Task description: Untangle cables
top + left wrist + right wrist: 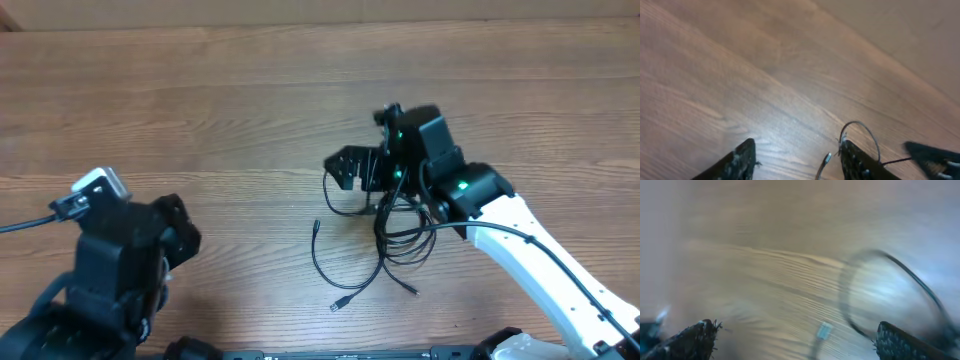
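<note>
Cables (385, 240) lie mid-table in one loose tangle. Its long axis runs from the right gripper (347, 170) toward the near edge, with the plug ends (340, 303) trailing nearest.

Right gripper: fingers spread wide, nothing between them, hovering over the tangle's far end. The wrist view is blurred, so the clearance is unclear.

Left gripper (797, 167): fingers apart, empty, well off to the left.

Right arm is nearer; judged the one to pick.
</note>
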### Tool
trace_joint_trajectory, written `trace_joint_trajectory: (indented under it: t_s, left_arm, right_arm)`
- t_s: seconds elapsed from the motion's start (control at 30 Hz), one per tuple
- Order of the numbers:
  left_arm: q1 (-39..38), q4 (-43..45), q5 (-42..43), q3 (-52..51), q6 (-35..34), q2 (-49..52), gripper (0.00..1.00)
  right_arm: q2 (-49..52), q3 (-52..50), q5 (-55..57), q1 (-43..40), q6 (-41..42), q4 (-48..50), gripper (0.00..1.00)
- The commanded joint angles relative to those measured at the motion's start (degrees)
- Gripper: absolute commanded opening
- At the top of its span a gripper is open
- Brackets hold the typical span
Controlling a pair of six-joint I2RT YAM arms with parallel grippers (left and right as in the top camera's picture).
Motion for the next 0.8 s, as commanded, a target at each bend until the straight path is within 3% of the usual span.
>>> trace_joint_trajectory:
  t_s: [0.0,0.27,0.53,0.77]
  left_arm:
    - [0.35,0.68,0.15,-2.25,-5.33,1.42,0.58]
    - [0.35,4.13,4.83,-2.93,-5.66,4.96,0.91]
    - [0.31,3.93,7.43,-2.93,-5.42,9.07,0.95]
    - [0.31,5.42,11.61,-2.93,-5.42,12.79,1.00]
  right_arm:
    - [-1.01,3.98,-13.53,0.74,-8.74,1.27,1.00]
    - [-0.90,4.37,-5.95,4.90,-10.73,-4.59,1.00]
    - [-1.18,18.08,-6.10,-1.95,-4.39,-10.84,1.00]
    - [3.34,32.04,-4.68,-13.46,-8.70,-29.92,1.00]
